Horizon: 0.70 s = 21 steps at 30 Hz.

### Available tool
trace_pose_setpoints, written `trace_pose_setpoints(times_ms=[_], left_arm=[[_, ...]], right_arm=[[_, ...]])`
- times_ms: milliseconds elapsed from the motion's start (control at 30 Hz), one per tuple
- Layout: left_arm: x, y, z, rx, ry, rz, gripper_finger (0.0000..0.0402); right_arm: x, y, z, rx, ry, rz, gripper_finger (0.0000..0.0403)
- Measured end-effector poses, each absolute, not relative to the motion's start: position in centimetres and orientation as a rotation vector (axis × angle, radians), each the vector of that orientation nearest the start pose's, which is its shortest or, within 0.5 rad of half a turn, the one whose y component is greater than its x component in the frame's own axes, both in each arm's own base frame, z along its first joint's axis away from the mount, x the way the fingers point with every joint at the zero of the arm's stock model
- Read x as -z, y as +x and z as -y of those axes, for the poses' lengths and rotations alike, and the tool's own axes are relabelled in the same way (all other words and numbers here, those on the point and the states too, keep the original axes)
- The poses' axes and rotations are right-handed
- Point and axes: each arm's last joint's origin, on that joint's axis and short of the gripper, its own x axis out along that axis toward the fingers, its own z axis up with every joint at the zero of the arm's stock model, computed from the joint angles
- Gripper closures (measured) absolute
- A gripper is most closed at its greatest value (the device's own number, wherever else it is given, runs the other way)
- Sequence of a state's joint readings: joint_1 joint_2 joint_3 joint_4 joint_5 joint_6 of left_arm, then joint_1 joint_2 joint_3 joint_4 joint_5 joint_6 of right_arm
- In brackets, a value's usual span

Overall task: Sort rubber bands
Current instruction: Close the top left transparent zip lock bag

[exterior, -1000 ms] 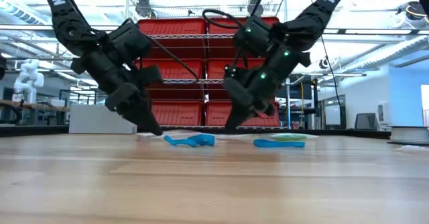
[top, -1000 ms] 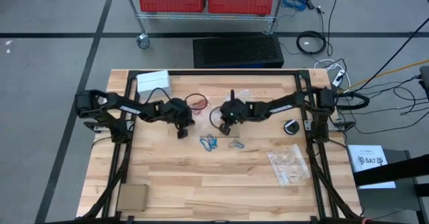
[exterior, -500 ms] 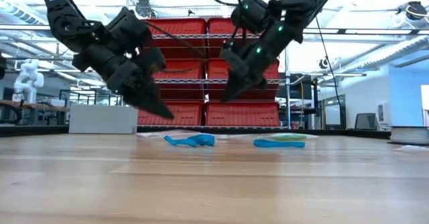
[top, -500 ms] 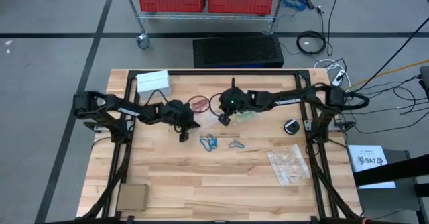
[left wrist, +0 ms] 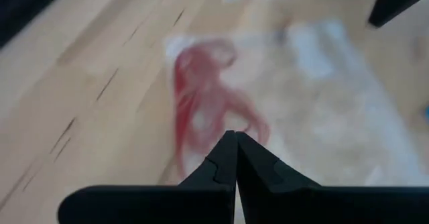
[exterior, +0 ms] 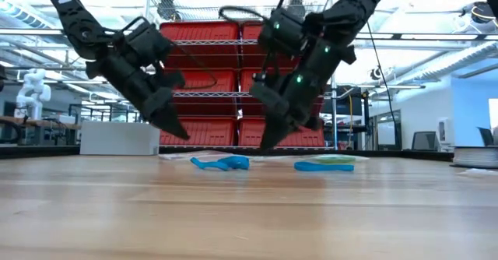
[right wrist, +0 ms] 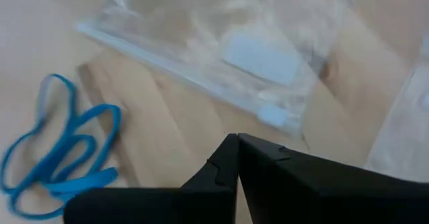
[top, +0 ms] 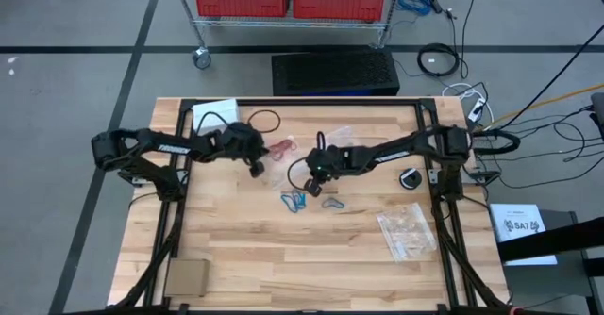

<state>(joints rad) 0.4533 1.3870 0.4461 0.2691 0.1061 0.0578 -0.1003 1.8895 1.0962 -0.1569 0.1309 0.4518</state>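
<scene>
Two matte black jointed arms, white TROSSEN lettering on the links. Black cables loop off the wrists. Green indicator lights on one wrist. Fingers dark, tapered.

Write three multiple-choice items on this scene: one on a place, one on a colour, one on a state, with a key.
1. Where do the blue rubber bands lie?
A. Mid-table, just in front of the right gripper
B. On the white box
C. At the table's near left corner

2. What colour are the rubber bands seen ahead of the left gripper in its wrist view?
A. Green
B. Red
C. Yellow

3. How do the right gripper's fingers stand?
A. Spread wide
B. Closed together, empty
C. Clamped on a clear bag

Key: 1 A, the high view shows the blue loops beside that gripper. 2 B, the red rubber bands fill the left wrist view. 3 B, the right wrist view shows the fingers meeting with nothing between.
</scene>
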Motion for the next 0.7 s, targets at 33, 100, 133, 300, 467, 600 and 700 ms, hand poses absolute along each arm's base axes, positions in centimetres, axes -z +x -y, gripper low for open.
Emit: trace_pose_setpoints(times_ms=[33,100,133,300,467,600,700], left_arm=[[-13.9,21.5,-10.4,-0.329,-0.139,-0.679,0.0395],[-13.6,21.1,-10.7,-0.340,-0.151,-0.710,0.0395],[-13.5,21.0,-10.7,-0.342,-0.156,-0.724,0.0395],[-12.8,20.7,-10.3,-0.297,-0.196,-0.796,0.0395],[-12.2,20.8,-9.7,-0.237,-0.235,-0.828,0.0395],[-12.2,21.1,-9.2,-0.195,-0.249,-0.823,0.0395],[-12.3,21.4,-8.6,-0.154,-0.268,-0.814,0.0395]], right_arm=[[-13.9,37.2,4.0,0.428,0.409,-0.896,0.0403],[-13.1,37.3,4.0,0.434,0.415,-0.915,0.0403],[-12.7,37.4,4.0,0.435,0.415,-0.918,0.0403],[-12.1,37.7,5.1,0.447,0.447,-0.887,0.0403],[-12.3,38.0,7.5,0.500,0.445,-0.801,0.0403],[-12.7,37.9,9.3,0.535,0.461,-0.742,0.0403],[-12.9,37.9,10.4,0.533,0.435,-0.715,0.0403]])
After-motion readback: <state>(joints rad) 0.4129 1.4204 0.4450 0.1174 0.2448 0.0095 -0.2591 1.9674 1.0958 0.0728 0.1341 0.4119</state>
